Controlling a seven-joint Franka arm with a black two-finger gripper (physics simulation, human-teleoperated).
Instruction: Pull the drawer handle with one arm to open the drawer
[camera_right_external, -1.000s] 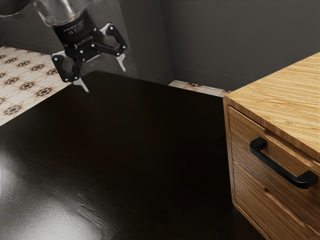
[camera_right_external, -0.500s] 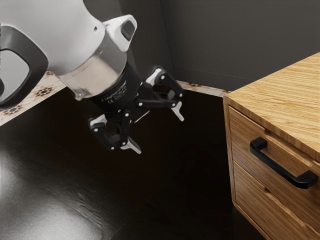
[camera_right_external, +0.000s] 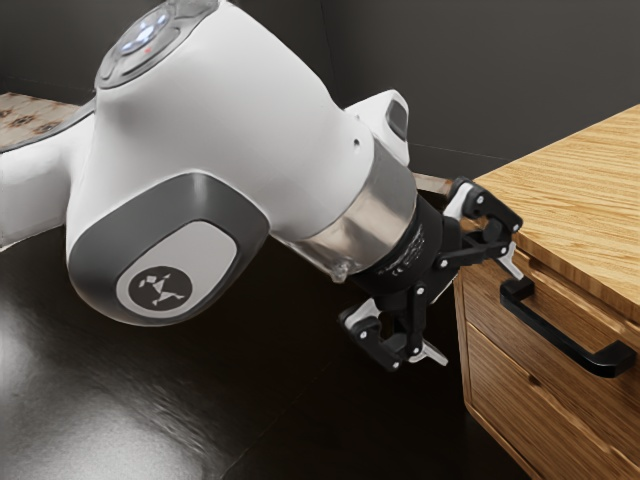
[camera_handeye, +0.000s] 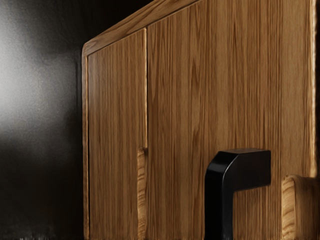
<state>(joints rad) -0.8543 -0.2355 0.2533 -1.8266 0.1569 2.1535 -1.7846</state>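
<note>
surface: dark glossy table (camera_right_external: 150, 400), with a pale sheen near the exterior view's left edge.
room: dark grey wall (camera_right_external: 480, 70) behind; a strip of patterned floor tiles (camera_right_external: 30, 110) at the exterior view's upper left.
cabinet: light oak cabinet (camera_right_external: 580, 190) at the exterior view's right, standing on the table, wood grain running along its top.
drawer: upper drawer (camera_right_external: 575, 318) in the cabinet front, flush with the frame; a second front sits below it.
handle: black bar handle (camera_right_external: 560, 335) on the upper drawer, slanting down toward the exterior view's right.
arm: white arm (camera_right_external: 220, 170) comes in from the exterior view's left and reaches to the cabinet front.
gripper: gripper (camera_right_external: 477, 312) spread wide with nothing between its fingers; the upper fingertip is just beside the handle's near end, and contact cannot be told.
exterior view gives: arm, wall, tiles and cabinet top together.
wrist view gives: the drawer front (camera_handeye: 210, 90) close up, the handle's bent end (camera_handeye: 225, 190) standing off the wood, a seam to the neighbouring panel (camera_handeye: 115, 125), and the table (camera_handeye: 40, 100) beyond the cabinet's edge.
</note>
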